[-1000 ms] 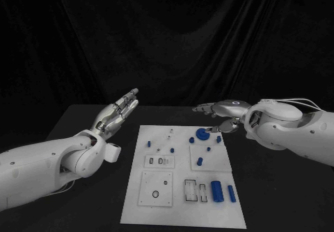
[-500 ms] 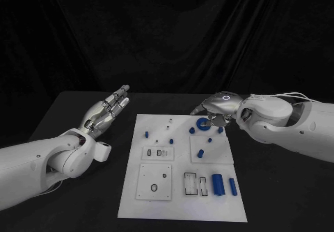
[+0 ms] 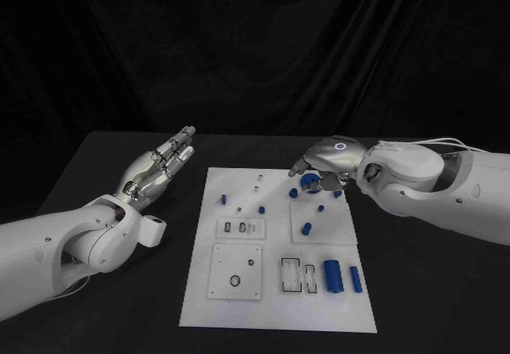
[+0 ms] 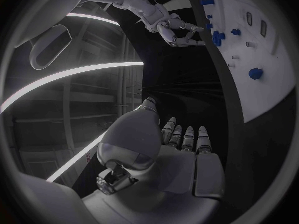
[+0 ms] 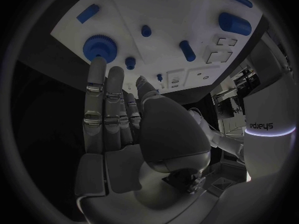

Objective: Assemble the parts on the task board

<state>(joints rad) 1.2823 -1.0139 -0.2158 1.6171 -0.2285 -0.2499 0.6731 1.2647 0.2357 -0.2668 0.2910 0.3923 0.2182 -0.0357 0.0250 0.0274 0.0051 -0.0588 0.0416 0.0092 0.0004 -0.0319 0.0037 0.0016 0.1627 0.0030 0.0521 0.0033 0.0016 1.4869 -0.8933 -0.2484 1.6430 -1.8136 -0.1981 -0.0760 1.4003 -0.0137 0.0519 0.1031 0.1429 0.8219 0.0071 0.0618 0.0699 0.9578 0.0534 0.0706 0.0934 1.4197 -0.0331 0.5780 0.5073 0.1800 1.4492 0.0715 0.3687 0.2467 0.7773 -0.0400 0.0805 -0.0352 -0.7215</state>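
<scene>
Up at the far end of the board, the right hand (image 3: 324,164) hangs over the white plate with its fingers (image 5: 102,92) stretched out side by side and nearly touching one another, holding nothing. Their tips reach just short of a blue gear-like wheel (image 5: 99,47) that sits near the far right corner of the task board (image 3: 278,295); from the head view that wheel (image 3: 309,182) lies right under the fingertips, and I cannot tell whether they touch it. Close around it are small blue pegs (image 3: 293,193), one to its left and another to its right by the board's edge.

Over on the left, the left hand (image 3: 158,169) is raised off the table beside the board's far left corner, palm turned inward, its fingers (image 4: 184,136) straight and pressed together, empty. It is well apart from every part.

Further toward the near end, the board carries a short blue peg (image 3: 306,229) on a raised square plate on the right, two more small blue pieces (image 3: 224,198) on the left side, and a thick blue cylinder (image 3: 332,276) with a thinner blue rod (image 3: 355,279) just beside it near the right edge. The black table (image 3: 425,295) spreads out on both sides.
</scene>
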